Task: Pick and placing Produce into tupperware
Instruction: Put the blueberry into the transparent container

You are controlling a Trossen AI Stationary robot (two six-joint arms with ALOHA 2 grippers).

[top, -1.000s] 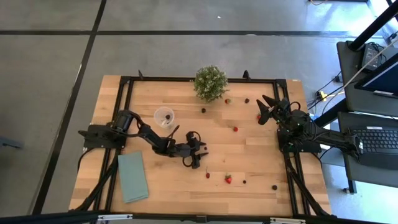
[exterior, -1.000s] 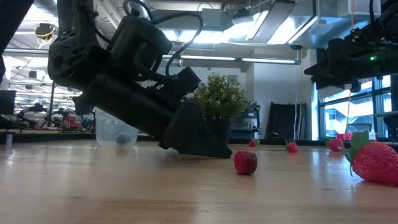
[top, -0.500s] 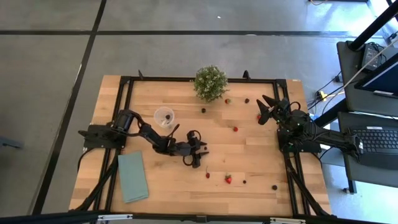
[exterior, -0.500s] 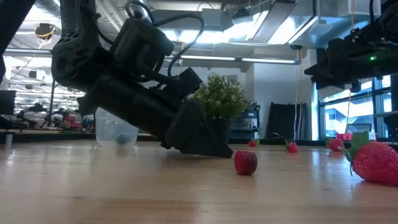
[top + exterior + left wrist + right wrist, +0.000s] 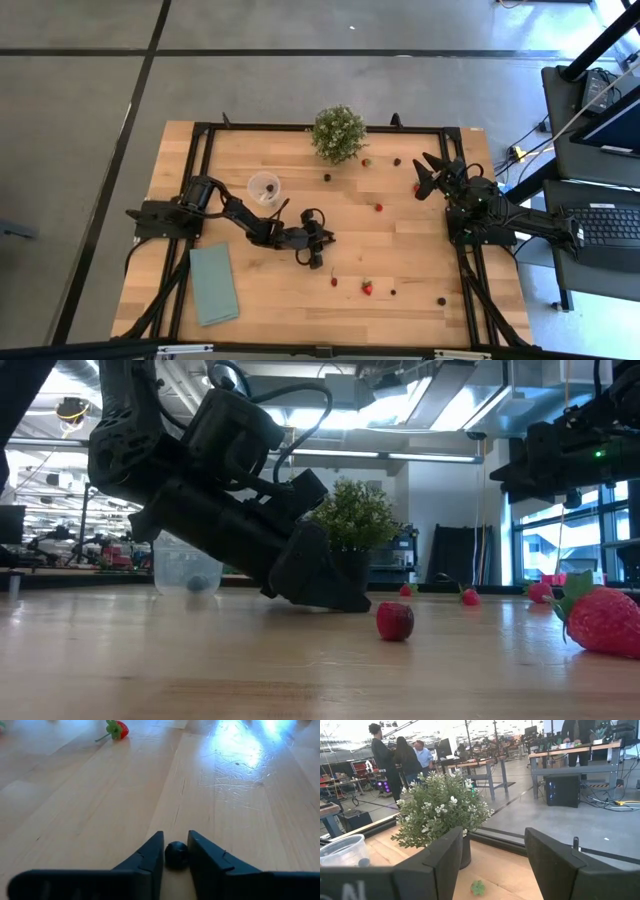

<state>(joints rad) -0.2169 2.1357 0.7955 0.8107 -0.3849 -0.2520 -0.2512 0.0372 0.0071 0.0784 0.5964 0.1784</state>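
My left gripper (image 5: 176, 851) is low over the middle of the table (image 5: 400, 240), shut on a small dark berry (image 5: 176, 855). In the high view the same gripper (image 5: 321, 249) sits to the right of the clear round tupperware (image 5: 264, 187), which stands upright with a dark piece in it. Red pieces (image 5: 367, 288) and dark berries (image 5: 327, 177) lie scattered over the wood. My right gripper (image 5: 430, 172) waits open at the far right, raised above the table. My left gripper pinches the dark berry's two sides (image 5: 169, 856) between its two fingertips (image 5: 152, 854). The fingers slant down from the table's left side. The berry rests on the wood.
A bushy potted plant (image 5: 338, 133) stands at the far edge, and a teal cloth (image 5: 213, 284) lies flat at the near left. In the low view a small red cherry (image 5: 395, 622) lies just right of my left gripper, and a bigger strawberry (image 5: 600, 620) lies close to the camera.
My left gripper's fingers have closed in from a wide gap onto the dark berry, while the arm has kept its place. The berry has stayed on the table.
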